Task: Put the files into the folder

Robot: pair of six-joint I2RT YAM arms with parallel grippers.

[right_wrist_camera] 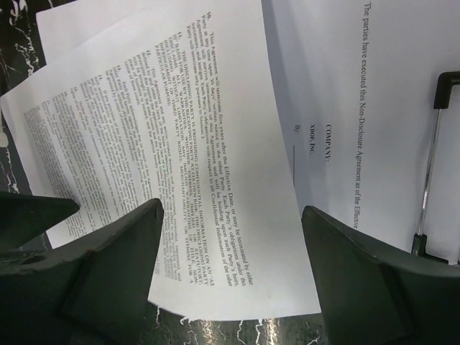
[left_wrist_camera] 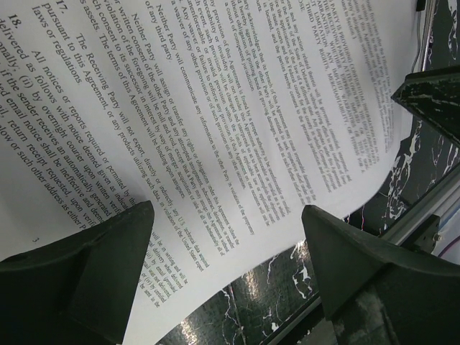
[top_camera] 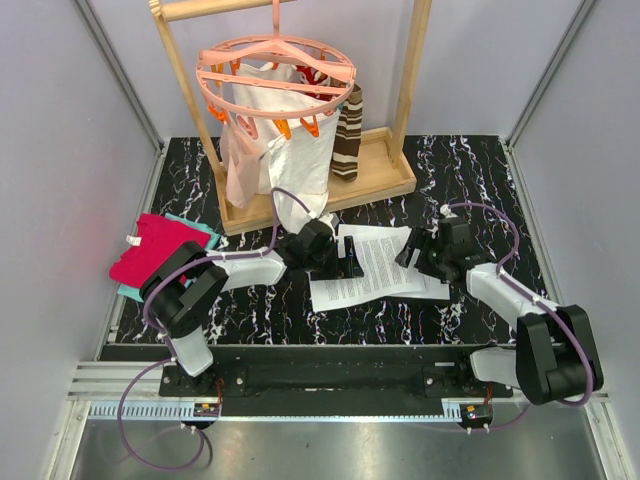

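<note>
The files (top_camera: 372, 268), white sheets dense with small black print, lie fanned and overlapping on the black marbled table between my two arms. My left gripper (top_camera: 350, 260) is at their left edge. In the left wrist view it (left_wrist_camera: 226, 208) stands open, its fingers apart above the curved near edge of a sheet (left_wrist_camera: 215, 122). My right gripper (top_camera: 408, 254) is at the sheets' right side, open (right_wrist_camera: 230, 207) above the corner of a printed sheet (right_wrist_camera: 180, 180). A signature page (right_wrist_camera: 352, 100) lies beyond, with a black clip and thin metal bar (right_wrist_camera: 435, 158) at its edge. I cannot make out the folder.
A wooden rack (top_camera: 380, 180) stands at the back with a pink hanger ring (top_camera: 275, 70), a white cloth bag (top_camera: 265, 140) and a striped cloth (top_camera: 348, 135). Red-and-teal folded cloths (top_camera: 155, 250) lie at the left. A metal rail (top_camera: 330, 405) runs along the near edge.
</note>
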